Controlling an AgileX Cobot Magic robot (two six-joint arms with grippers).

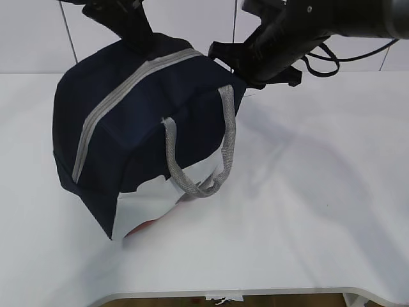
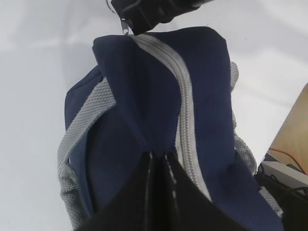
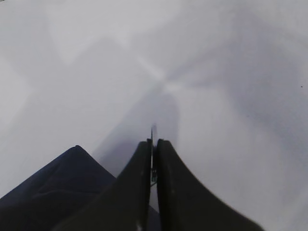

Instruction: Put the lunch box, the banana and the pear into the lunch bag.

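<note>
Sagging navy lunch bag [image 1: 140, 134], grey zipper [image 1: 121, 96] closed, tilted.

Both arms reach in from behind. The left gripper [image 2: 159, 156] pinches navy fabric between closed jaws; the right gripper [image 3: 153, 149] is nearly closed on a thin metal piece.

One lunch bag [image 1: 147, 134] is in view, with one grey zipper [image 1: 115, 102] across its top and two grey webbing handles [image 1: 201, 160] on its sides. Two grippers, the left gripper [image 2: 159, 156] and the right gripper [image 3: 153, 149], are at the bag's top. One table [image 1: 319, 211] lies under the bag.
</note>
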